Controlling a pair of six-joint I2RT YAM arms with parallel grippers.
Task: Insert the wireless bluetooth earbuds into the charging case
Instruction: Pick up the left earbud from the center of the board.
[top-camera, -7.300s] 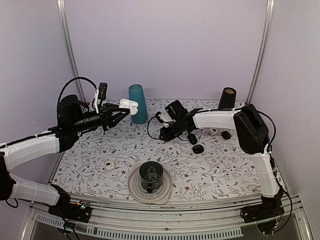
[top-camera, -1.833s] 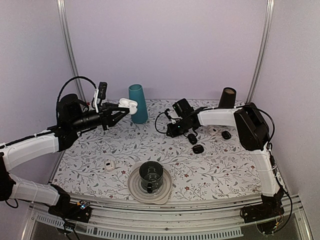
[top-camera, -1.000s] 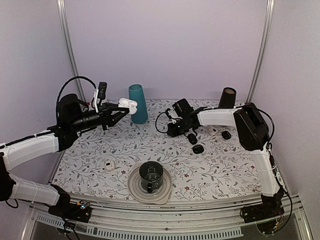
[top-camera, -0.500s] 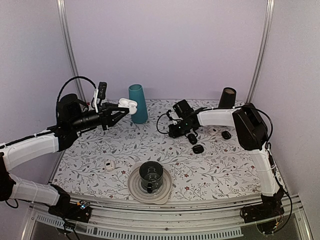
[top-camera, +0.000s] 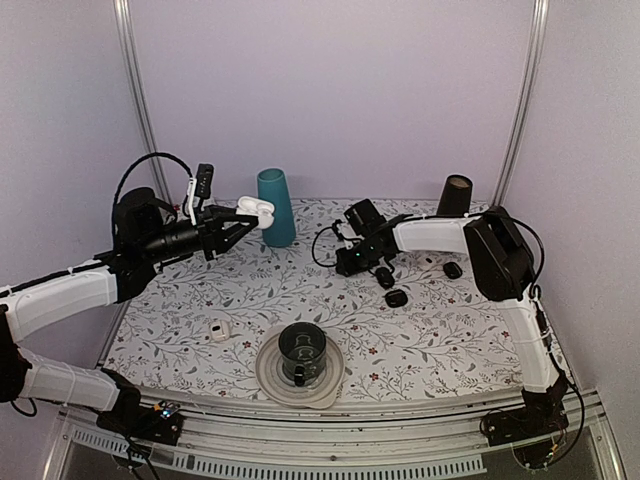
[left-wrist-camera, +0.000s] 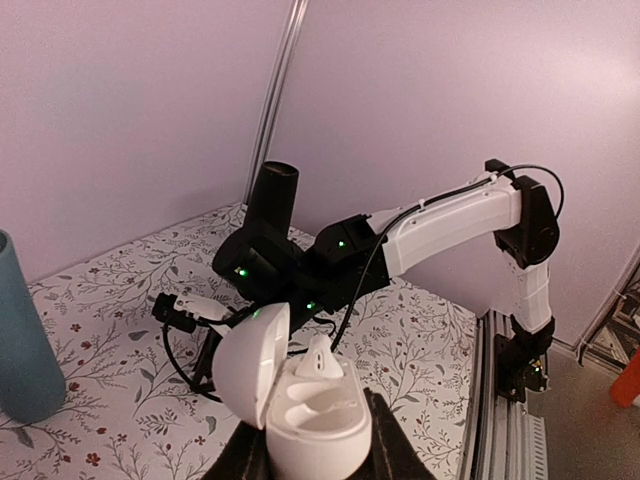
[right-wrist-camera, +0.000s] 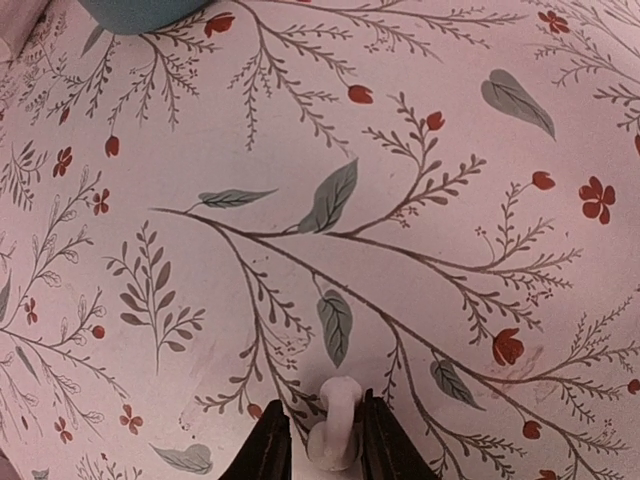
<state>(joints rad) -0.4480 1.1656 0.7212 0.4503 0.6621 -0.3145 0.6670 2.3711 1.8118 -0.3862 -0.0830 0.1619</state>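
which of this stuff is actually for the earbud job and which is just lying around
For the job:
charging case, lid open, held in the left gripper
seated earbud inside it
second earbud on the table between the right gripper's open fingers

Lying about:
teal cup
black cylinder
black oval objects
dark mug on a plate
small white piece, unclear what it is

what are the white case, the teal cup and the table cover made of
The charging case, held open in the left gripper, looks like glossy hard plastic: smooth moulded curves with soft highlights. The teal cup seems matte plastic or silicone; no shine shows. The table cover looks like printed vinyl or cloth, flat with a floral pattern.
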